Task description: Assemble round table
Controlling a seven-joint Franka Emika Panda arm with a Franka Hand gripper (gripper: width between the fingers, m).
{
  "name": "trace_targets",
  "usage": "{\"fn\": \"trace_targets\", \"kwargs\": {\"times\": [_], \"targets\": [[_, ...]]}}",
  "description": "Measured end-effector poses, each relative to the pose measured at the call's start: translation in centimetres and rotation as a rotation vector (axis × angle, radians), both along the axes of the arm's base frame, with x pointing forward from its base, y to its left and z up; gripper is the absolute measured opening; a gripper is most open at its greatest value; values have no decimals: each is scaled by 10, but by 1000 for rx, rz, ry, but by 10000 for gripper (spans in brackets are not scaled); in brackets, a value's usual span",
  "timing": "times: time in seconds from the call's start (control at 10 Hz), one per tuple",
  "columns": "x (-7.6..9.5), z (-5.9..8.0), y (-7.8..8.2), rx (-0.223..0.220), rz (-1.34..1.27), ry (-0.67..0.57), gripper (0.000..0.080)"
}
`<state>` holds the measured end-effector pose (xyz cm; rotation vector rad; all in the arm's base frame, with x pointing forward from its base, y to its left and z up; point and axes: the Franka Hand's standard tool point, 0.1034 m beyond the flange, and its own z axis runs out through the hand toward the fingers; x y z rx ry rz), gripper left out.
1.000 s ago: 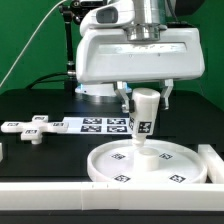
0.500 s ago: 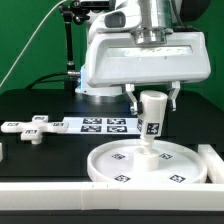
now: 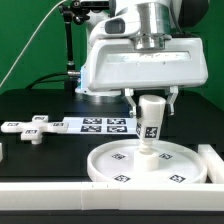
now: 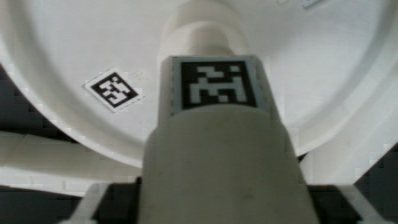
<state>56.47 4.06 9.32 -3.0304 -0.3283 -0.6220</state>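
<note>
Cylinder leg upright, centre-right of the exterior view, its lower end at the middle of the round disc in the lower right. Gripper directly above, clenched on the leg's top. Cross piece at mid-left, well apart

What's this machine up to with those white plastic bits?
A robot arm is assembling furniture from loose parts. Its gripper is shut on the short thick leg, holding it upright with the lower end at the middle of the big round disc. The cross-shaped piece lies untouched on the black table, to the exterior view's left.
</note>
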Motion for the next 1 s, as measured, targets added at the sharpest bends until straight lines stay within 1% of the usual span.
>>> {"fn": "trace_targets", "kwargs": {"times": [0.3, 0.7, 0.9, 1.0], "targets": [[0, 0, 4, 1, 4, 0, 410], [2, -5, 5, 3, 7, 4, 410], [1, -9, 3, 0, 3, 0, 410], [-3, -13, 2, -2, 0, 1, 410]]}}
